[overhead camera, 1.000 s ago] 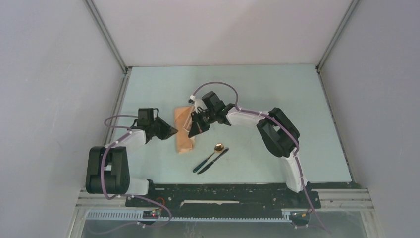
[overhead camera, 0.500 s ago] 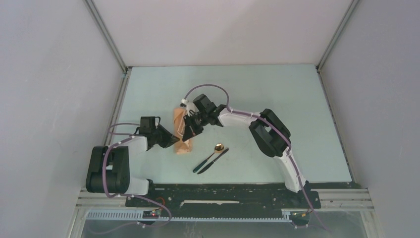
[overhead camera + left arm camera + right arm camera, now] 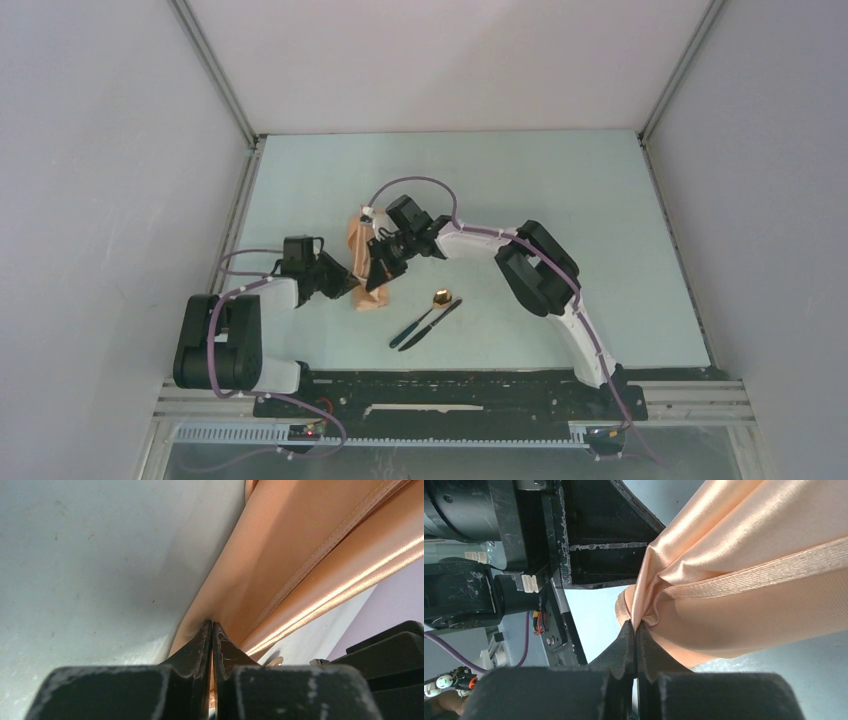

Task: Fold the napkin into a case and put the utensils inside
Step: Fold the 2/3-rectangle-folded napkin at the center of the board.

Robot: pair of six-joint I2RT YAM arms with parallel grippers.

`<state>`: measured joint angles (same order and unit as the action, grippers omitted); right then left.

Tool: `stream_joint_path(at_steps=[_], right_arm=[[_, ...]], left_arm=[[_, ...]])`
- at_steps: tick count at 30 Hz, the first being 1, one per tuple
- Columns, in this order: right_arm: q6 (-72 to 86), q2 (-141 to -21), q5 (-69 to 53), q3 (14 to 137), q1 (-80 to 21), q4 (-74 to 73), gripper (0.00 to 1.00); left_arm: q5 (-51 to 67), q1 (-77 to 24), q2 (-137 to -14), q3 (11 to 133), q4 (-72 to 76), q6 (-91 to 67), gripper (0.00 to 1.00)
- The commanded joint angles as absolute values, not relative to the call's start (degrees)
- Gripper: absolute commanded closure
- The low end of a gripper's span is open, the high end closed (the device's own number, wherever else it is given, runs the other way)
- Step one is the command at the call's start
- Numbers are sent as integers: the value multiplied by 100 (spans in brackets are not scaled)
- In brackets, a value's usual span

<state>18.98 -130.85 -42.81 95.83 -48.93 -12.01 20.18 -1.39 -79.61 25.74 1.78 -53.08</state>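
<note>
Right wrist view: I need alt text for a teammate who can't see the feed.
The right gripper is shut on a bunched fold of the shiny peach napkin, which spreads up and right with a stitched hem across it. Black arm hardware and a purple cable fill the left; pale table shows at lower right.

We are in a robotics lab, inside an enclosed test cell. Plain pale grey panel walls (image 3: 100, 200) box in three sides, joined by bare aluminium corner struts (image 3: 213, 75). The floor of the cell is a flat pale blue-green tabletop (image 3: 560, 180). At its near edge a long black mounting plate (image 3: 450, 405) carries the white-and-black jointed left arm (image 3: 225, 345) and its twin right arm (image 3: 545, 275). Both trail exposed purple cables (image 3: 412, 179), and a slotted grey cable duct (image 3: 400, 435) runs in front.
</note>
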Motion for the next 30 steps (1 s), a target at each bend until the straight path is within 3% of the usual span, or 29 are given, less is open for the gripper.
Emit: stream_joint_path(at_steps=[1,5,9,14,15,21,30], right_arm=[[2204,-13076,-4553,9257,-4877,-561,100],[2371,-13142,-4669,9071,-4759,-284,100],[2371,-13139,-4695,8932,-4695,-154,100],[2357,-13107,-4718,8810,-4685,-53,100],[2367,-13100,-4746,8787,-4689,-53,100],[2427,-13023,-4745,8678,-4673,245,100],[2448,-12985,-4786,8616,-4655,310,100]], left_arm=[[1874,-185,-7897,2491,81,-5255,93],[1811,-162,-7457,2631,-473,-5122,89],[1716,-60,-6784,2863,-1063,-5018,75],[1511,-22,-6493,3469,-1248,-4687,36],[1621,-30,-6655,3645,-1200,-4637,32],[1599,-303,-7888,4573,-1177,-4305,31],[2032,-425,-8981,4643,-419,-4588,34]])
